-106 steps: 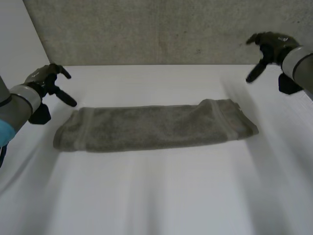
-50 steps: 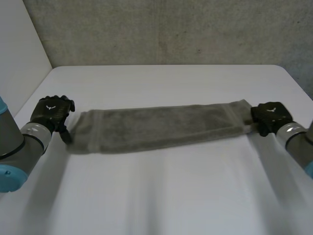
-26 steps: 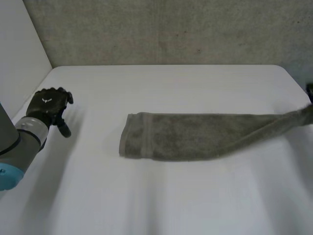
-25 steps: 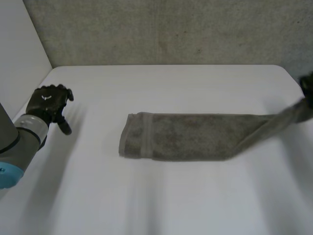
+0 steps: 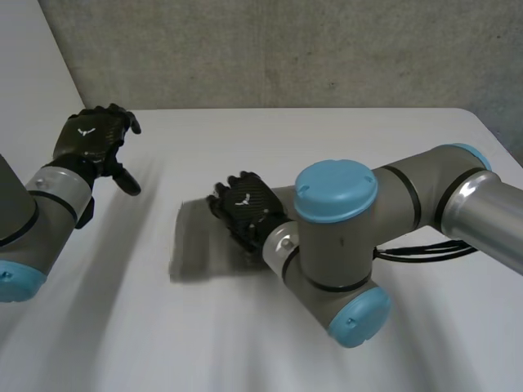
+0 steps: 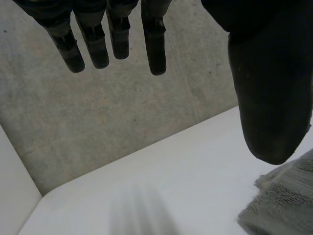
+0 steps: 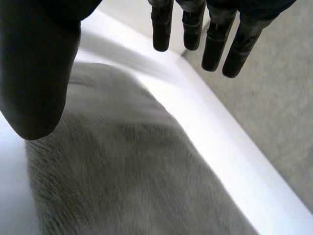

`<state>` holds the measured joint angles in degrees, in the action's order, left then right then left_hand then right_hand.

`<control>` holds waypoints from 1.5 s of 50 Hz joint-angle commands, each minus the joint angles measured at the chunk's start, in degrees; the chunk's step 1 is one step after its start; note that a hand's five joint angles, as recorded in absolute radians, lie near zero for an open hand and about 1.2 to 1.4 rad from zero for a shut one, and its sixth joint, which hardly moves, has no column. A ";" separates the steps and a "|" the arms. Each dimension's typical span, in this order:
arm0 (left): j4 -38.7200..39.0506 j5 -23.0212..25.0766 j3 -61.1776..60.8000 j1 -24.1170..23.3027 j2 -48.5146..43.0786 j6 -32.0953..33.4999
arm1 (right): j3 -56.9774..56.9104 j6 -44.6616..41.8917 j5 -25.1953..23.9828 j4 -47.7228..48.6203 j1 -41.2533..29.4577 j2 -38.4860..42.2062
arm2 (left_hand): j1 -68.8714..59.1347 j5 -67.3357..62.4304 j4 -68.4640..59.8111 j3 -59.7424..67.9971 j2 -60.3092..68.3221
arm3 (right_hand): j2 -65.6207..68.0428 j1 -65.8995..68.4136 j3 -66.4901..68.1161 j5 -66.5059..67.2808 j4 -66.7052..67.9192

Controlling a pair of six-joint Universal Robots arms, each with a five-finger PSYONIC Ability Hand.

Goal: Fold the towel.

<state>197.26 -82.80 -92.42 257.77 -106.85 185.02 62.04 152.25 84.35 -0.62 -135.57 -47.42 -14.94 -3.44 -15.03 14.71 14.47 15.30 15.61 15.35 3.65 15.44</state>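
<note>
Since half a second ago our left hand (image 5: 91, 147) has stayed clear at the left, fingers spread and empty, likely to leave room for the fold. Our right arm has swung in over the towel (image 5: 196, 245), which lies mid tabletop (image 5: 163, 343). The right hand (image 5: 245, 208) hangs above its left part, fingers straight, released; we judge it just laid the end across.

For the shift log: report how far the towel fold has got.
Done, apparently: the towel lies bunched short on the table, partly under the right arm, so one fold looks made. In hand: the right hand hovers open over it, gripping nothing; the left hand is open, off to the side. Left: flattening, possibly another fold.
</note>
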 commanded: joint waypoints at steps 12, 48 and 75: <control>0.05 -0.08 3.12 -11.84 -4.33 0.08 | 28.49 7.45 -6.65 5.10 18.68 -17.62 | 3.55 2.05 3.64 -3.32 -3.08 | 8.74 8.43 8.69 10.40 8.61; -0.39 -2.63 2.24 -13.17 -5.03 -0.01 | 45.00 4.04 -14.81 9.96 37.81 -24.45 | 4.05 2.56 4.14 -3.82 -3.59 | 64.70 64.39 64.65 66.35 64.56; -0.74 -4.47 3.56 -14.93 -4.06 -3.43 | 39.80 8.24 -12.10 10.34 26.31 -24.75 | 4.05 2.56 4.14 -3.82 -3.59 | 17.49 17.18 17.44 19.14 17.36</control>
<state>196.54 -87.26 -88.51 243.08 -110.63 181.86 94.32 160.71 71.99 0.98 -110.91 -74.60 -14.93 -3.39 -14.95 14.71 14.44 37.03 35.75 35.43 23.81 35.26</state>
